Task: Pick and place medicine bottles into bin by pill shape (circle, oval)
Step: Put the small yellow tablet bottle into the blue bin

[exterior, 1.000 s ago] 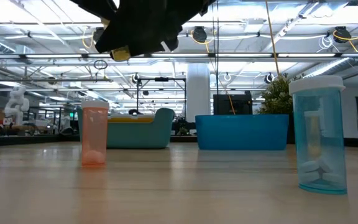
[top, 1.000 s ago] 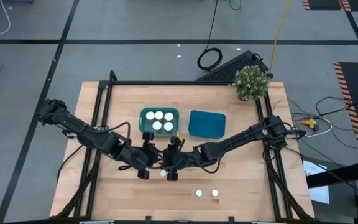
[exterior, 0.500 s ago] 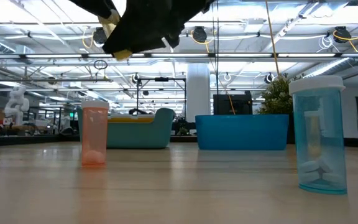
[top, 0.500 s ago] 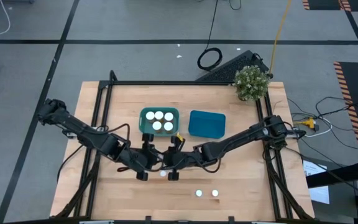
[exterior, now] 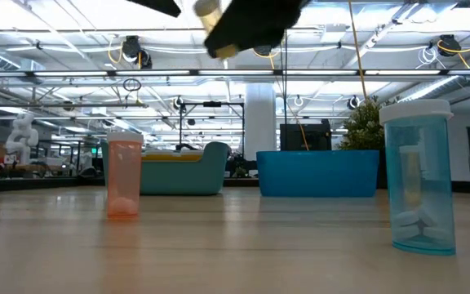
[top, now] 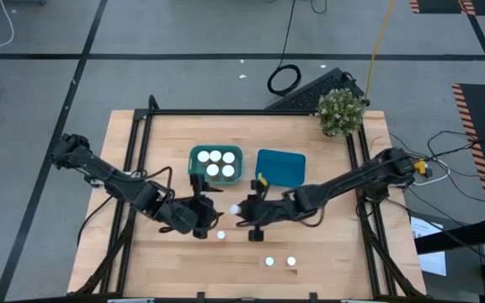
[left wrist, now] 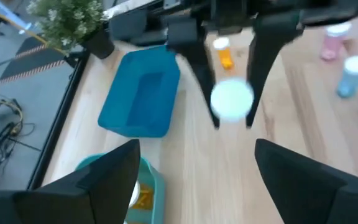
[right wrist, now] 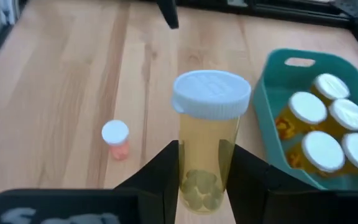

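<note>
My right gripper (top: 244, 213) is shut on a yellow medicine bottle (right wrist: 209, 149) with a white cap (top: 236, 209), above the table's middle. My left gripper (top: 204, 221) stands open just to its left, with nothing between its fingers (left wrist: 104, 180). A small pink bottle (top: 221, 235) stands on the table between them. Two more bottles (top: 269, 262) (top: 291, 262) stand upright near the front edge. The teal bin (top: 197, 156) holds several capped bottles. The blue bin (top: 280, 167) stands to the right of it. My right gripper pinches the yellow bottle's lower body (right wrist: 199, 186) between its two fingers (right wrist: 160, 180), one on each side. The capped end (right wrist: 211, 93) sticks out past the fingertips toward my left gripper. The bottle is lifted clear of the table.
A potted plant (top: 341, 112) stands at the table's far right corner. The dark frame rails (top: 141, 126) run along the table's left, far and right sides. In the low view a pink bottle (exterior: 123, 175) and a blue bottle (exterior: 419, 175) stand on bare wood.
My right gripper has gone toward the table's right edge and a little toward the far edge, carrying the yellow bottle away from my left gripper. The small pink bottle on the table, half hidden between the grippers before, now shows.
</note>
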